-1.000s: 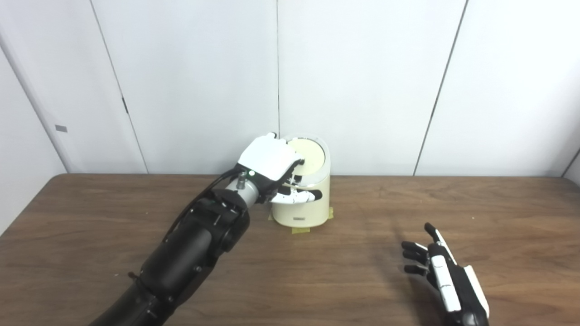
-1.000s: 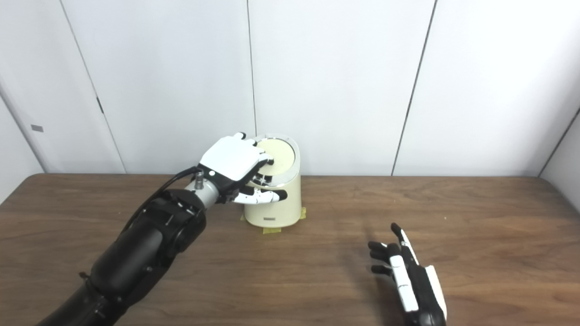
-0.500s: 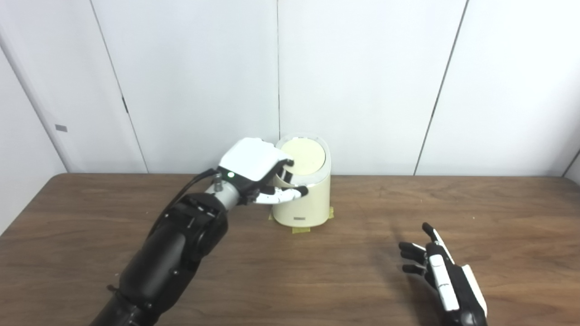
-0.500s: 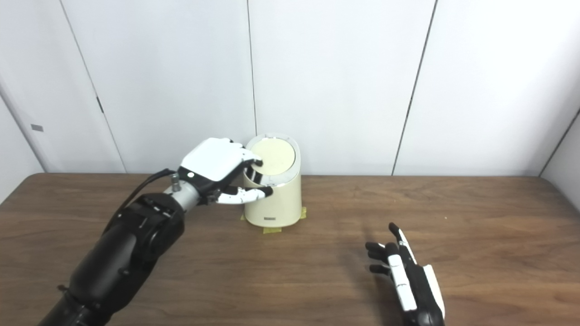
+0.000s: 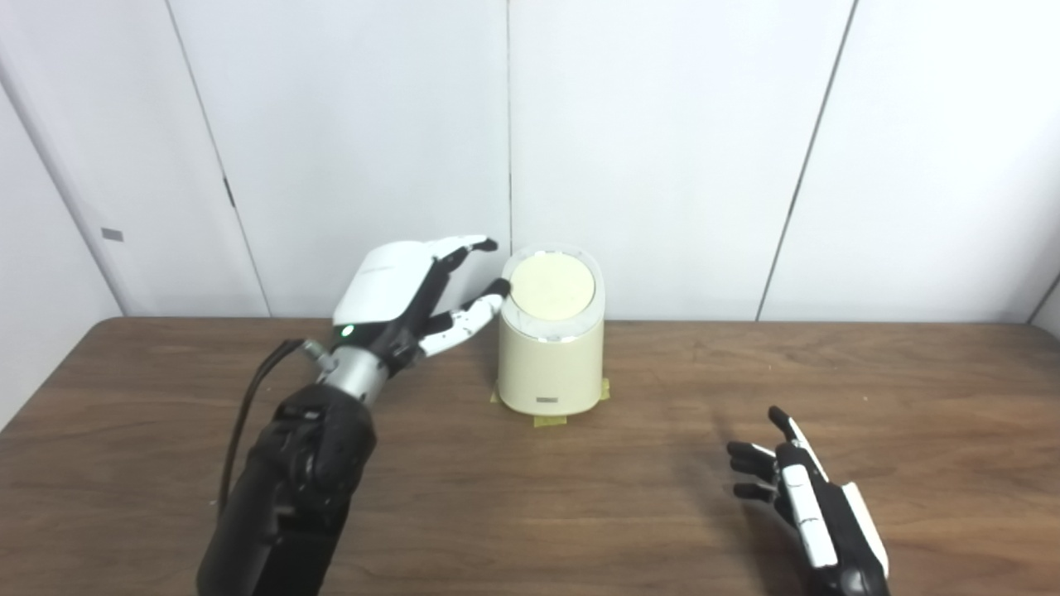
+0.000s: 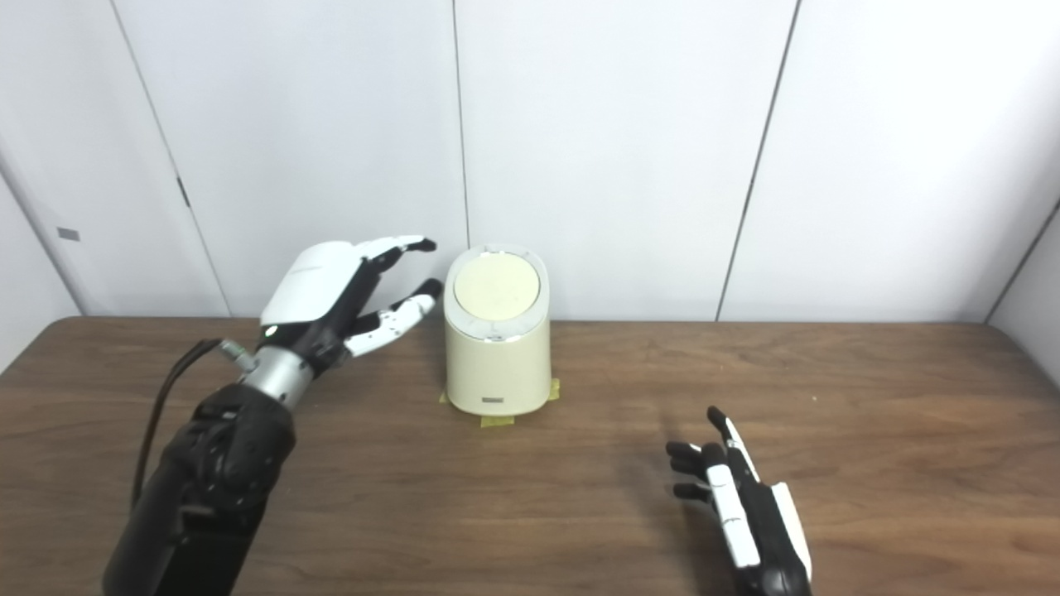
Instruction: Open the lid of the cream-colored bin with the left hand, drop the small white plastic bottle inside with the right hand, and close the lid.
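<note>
Bin [image 5: 551, 352] sits mid-frame on my table [image 5: 166, 430], lid [image 5: 551, 287] shut. My left hand [image 5: 397, 290] hangs just left of it, fingers spread wide, holding nothing. My right hand [image 5: 807, 505] rests lower right, fingers loosely apart, empty. I can't see the bottle.

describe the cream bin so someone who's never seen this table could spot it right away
On the long brown wooden table, look to the far edge near the white wall panels. The short, rounded cream-colored plastic bin stands there on yellow tape, its round lid closed, the only container in sight.

Cream bin [image 5: 551, 356] upright, lid [image 5: 551, 287] shut
</note>
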{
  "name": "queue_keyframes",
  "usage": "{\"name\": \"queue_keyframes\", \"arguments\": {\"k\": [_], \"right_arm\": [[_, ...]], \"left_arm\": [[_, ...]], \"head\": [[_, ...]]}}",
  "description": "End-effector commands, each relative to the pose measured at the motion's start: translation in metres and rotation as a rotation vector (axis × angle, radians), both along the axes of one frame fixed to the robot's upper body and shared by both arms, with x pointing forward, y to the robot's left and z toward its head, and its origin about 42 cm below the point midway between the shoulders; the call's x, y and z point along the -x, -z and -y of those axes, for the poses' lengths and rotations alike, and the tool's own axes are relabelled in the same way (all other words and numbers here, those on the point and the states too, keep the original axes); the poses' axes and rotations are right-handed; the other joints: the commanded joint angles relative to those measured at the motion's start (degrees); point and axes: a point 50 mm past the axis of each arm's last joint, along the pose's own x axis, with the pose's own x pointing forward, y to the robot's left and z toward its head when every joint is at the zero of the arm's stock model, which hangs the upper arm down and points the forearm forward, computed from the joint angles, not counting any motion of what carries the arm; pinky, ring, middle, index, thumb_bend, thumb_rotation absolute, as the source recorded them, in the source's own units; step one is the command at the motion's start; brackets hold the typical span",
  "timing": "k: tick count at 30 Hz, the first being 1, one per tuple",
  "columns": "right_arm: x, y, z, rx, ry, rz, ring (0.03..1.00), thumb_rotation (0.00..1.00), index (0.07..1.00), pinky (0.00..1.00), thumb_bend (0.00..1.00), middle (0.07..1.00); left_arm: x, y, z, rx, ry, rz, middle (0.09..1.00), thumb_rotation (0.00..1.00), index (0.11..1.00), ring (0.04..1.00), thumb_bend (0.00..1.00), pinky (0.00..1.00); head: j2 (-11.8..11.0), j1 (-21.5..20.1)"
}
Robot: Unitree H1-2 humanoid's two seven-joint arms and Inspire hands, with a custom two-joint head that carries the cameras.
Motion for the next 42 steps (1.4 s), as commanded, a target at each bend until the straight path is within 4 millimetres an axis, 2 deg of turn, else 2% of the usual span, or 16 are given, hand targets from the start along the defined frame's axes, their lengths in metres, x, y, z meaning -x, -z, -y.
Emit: {"name": "queue_keyframes", "arguments": {"k": [1,2,5,7,9,12,15,16,22,24,27,30,34,42], "right_arm": [[-0.008,-0.016,-0.001,0.008,-0.02,0.084,0.76,1.0,0.944,0.65,0.53,0.755],[-0.008,-0.016,-0.001,0.01,-0.019,0.084,0.758,1.0,0.942,0.65,0.53,0.754],[-0.008,-0.016,-0.001,0.011,-0.02,0.085,0.76,1.0,0.943,0.66,0.53,0.753],[-0.008,-0.017,-0.001,-0.001,-0.022,0.087,0.762,1.0,0.941,0.66,0.53,0.752],[-0.008,-0.018,-0.001,0.005,-0.026,0.088,0.764,1.0,0.941,0.66,0.53,0.755],[-0.007,-0.017,-0.001,0.013,-0.031,0.087,0.769,1.0,0.948,0.67,0.53,0.763],[-0.007,-0.018,0.0,0.014,-0.026,0.089,0.763,1.0,0.949,0.66,0.53,0.763],[-0.007,-0.018,0.0,0.013,-0.025,0.09,0.766,1.0,0.948,0.65,0.53,0.772],[-0.006,-0.022,0.001,-0.014,-0.019,0.106,0.773,1.0,0.953,0.65,0.54,0.79],[-0.006,-0.023,0.002,-0.012,-0.016,0.116,0.767,1.0,0.952,0.64,0.56,0.788],[-0.005,-0.025,0.004,-0.03,-0.009,0.128,0.778,1.0,0.949,0.66,0.6,0.795],[-0.004,-0.027,0.006,-0.05,0.001,0.126,0.795,1.0,0.947,0.68,0.62,0.804],[-0.002,-0.029,0.009,-0.068,0.01,0.13,0.813,1.0,0.954,0.7,0.64,0.823],[0.004,-0.029,0.008,-0.072,0.015,0.142,0.808,1.0,0.946,0.68,0.65,0.831]], "left_arm": [[0.012,-0.015,0.0,0.117,-0.003,0.028,0.903,0.9,0.888,0.923,0.38,0.88],[0.017,-0.011,-0.002,0.154,-0.007,0.016,0.905,0.91,0.89,0.928,0.37,0.9],[0.033,0.01,-0.008,0.271,-0.013,-0.02,0.894,0.86,0.883,0.895,0.33,0.82],[0.043,0.024,-0.011,0.361,-0.021,-0.061,0.88,0.85,0.876,0.886,0.32,0.82],[0.051,0.037,-0.015,0.427,-0.028,-0.09,0.866,0.86,0.873,0.888,0.32,0.83],[0.067,0.059,-0.02,0.516,-0.03,-0.14,0.868,0.93,0.881,0.888,0.31,0.83],[0.083,0.076,-0.025,0.631,-0.033,-0.174,0.879,0.89,0.891,0.873,0.35,0.78],[0.088,0.082,-0.026,0.665,-0.043,-0.181,0.877,0.89,0.896,0.868,0.35,0.81],[0.112,0.101,-0.033,0.743,-0.093,-0.201,0.872,0.96,0.917,0.873,0.37,0.93],[0.118,0.107,-0.036,0.78,-0.108,-0.21,0.871,0.97,0.921,0.873,0.36,0.93],[0.126,0.115,-0.04,0.837,-0.127,-0.216,0.881,0.92,0.926,0.877,0.31,0.9],[0.132,0.122,-0.043,0.879,-0.139,-0.214,0.896,0.92,0.93,0.887,0.33,0.9],[0.139,0.129,-0.046,0.93,-0.156,-0.204,0.886,0.84,0.91,0.873,0.39,0.86],[0.154,0.138,-0.046,0.994,-0.195,-0.189,0.875,0.82,0.893,0.858,0.41,0.85]], "head": [[0.03,0.0],[0.03,0.0],[0.1,0.07],[0.21,0.03],[0.21,0.03],[0.22,-0.01],[0.41,-0.03],[0.49,0.04],[0.81,0.09],[0.9,0.13],[1.13,0.3],[1.36,0.37],[1.94,0.36],[3.49,0.72]]}}
